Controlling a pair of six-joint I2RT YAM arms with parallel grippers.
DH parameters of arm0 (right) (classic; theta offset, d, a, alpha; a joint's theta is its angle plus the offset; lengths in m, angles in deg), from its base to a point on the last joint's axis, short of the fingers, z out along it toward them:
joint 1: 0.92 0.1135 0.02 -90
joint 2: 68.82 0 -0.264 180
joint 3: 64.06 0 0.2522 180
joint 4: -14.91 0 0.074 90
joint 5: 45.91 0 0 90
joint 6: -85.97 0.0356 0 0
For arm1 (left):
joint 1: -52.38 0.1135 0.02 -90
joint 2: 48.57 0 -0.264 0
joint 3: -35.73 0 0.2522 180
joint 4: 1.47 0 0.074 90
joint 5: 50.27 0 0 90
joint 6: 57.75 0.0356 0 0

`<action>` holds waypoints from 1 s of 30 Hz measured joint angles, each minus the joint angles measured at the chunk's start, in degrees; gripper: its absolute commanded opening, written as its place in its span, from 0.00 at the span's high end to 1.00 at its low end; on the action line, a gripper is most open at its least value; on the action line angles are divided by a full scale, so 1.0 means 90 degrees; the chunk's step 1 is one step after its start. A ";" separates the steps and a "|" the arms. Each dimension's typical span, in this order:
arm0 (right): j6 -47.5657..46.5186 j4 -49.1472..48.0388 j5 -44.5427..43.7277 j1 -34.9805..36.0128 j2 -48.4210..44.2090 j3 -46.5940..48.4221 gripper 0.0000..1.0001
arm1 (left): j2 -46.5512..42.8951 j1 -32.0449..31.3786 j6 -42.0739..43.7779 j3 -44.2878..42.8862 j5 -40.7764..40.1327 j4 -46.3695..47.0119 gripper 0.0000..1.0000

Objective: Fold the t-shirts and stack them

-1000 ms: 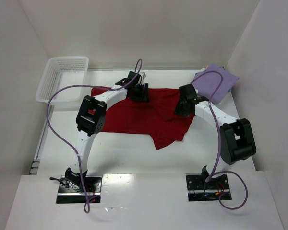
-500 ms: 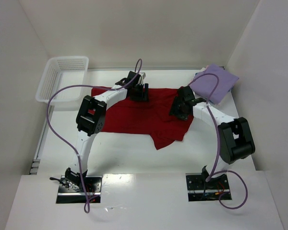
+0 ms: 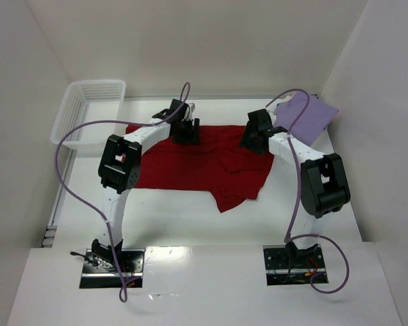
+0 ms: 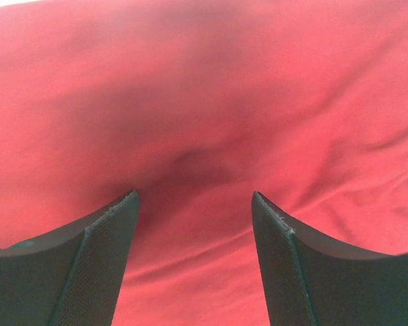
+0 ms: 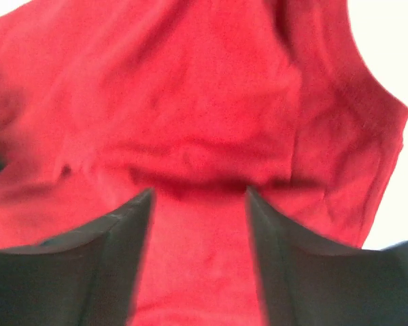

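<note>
Two pincers hang over the far edge of the plain dark red cloth t-shirt (image 3: 190,166), which lies spread in the middle of the white tabletop (image 3: 190,221). Its long axis runs left to right across the top view, and a loose flap trails toward the lower centre. The left pincer (image 3: 186,132) sits above the shirt's upper edge left of centre, and the right pincer (image 3: 250,141) sits above its upper right corner, so only the right arm is near an end of that far edge. Both are released. In the left wrist view the fingers (image 4: 102,265) stand wide apart over wrinkled red cloth (image 4: 204,102), gripping nothing, and the right wrist view shows the same parted stance over a rumpled patch (image 5: 190,102) near the hem. The lavender folded square t-shirt (image 3: 307,117) rests in the upper right corner, just beyond the right arm, while the white plastic mesh basket (image 3: 88,109) stands at the upper left. Judging by this, the next fold probably calls for both to pinch straight down and draw the far edge toward the bottom of the frame.
</note>
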 measured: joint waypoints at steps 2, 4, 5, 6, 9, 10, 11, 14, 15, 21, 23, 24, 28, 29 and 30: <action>-0.0027 -0.0083 -0.0032 -0.0095 0.0185 0.0126 0.49 | -0.0194 0.0172 0.0051 0.0143 -0.0087 -0.0170 0.23; -0.0049 -0.0121 -0.0058 -0.0168 0.0408 0.0304 0.53 | -0.0418 0.0381 0.0129 0.0267 -0.0124 -0.0294 0.22; -0.0063 -0.0153 -0.0051 -0.0175 0.0532 0.0401 0.55 | -0.0563 0.0512 0.0151 0.0330 -0.0148 -0.0316 0.22; -0.0075 -0.0168 -0.0019 -0.0175 0.0639 0.0478 0.57 | -0.0668 0.0610 0.0160 0.0369 -0.0151 -0.0330 0.22; -0.0085 -0.0197 0.0090 -0.0172 0.0988 0.0767 0.61 | -0.0993 0.0923 0.0287 0.0481 -0.0216 -0.0352 0.20; -0.0100 -0.0211 0.0124 -0.0160 0.1144 0.0860 0.66 | -0.1081 0.0996 0.0318 0.0532 -0.0274 -0.0352 0.20; -0.0114 -0.0219 0.0148 -0.0158 0.1248 0.0916 0.69 | -0.1151 0.1059 0.0369 0.0588 -0.0355 -0.0372 0.20; -0.0131 -0.0211 0.0192 -0.0129 0.1530 0.0969 0.77 | -0.1217 0.1141 0.0656 0.0678 -0.0563 -0.0495 0.20; -0.0141 -0.0211 0.0199 -0.0117 0.1615 0.0969 0.79 | -0.1190 0.1154 0.0799 0.0678 -0.0590 -0.0576 0.20; -0.0148 -0.0211 0.0209 -0.0090 0.1797 0.0988 0.80 | -0.0852 0.1251 0.1263 0.0678 -0.0814 -0.1042 0.20; -0.0148 -0.0211 0.0211 -0.0087 0.1819 0.0993 0.80 | -0.0750 0.1282 0.1285 0.0704 -0.0930 -0.1137 0.20; -0.0148 -0.0211 0.0209 -0.0087 0.1826 0.1001 0.80 | -0.0704 0.1302 0.1287 0.0714 -0.0984 -0.1188 0.20; -0.0168 -0.0192 0.0189 -0.0087 0.1931 0.1146 0.80 | -0.0612 0.1416 0.1275 0.0719 -0.1141 -0.1277 0.20; -0.0170 -0.0189 0.0185 -0.0087 0.1948 0.1168 0.80 | -0.0600 0.1474 0.1263 0.0719 -0.1151 -0.1290 0.20; -0.0172 -0.0189 0.0182 -0.0090 0.1957 0.1178 0.80 | -0.0597 0.1520 0.1260 0.0719 -0.1156 -0.1299 0.20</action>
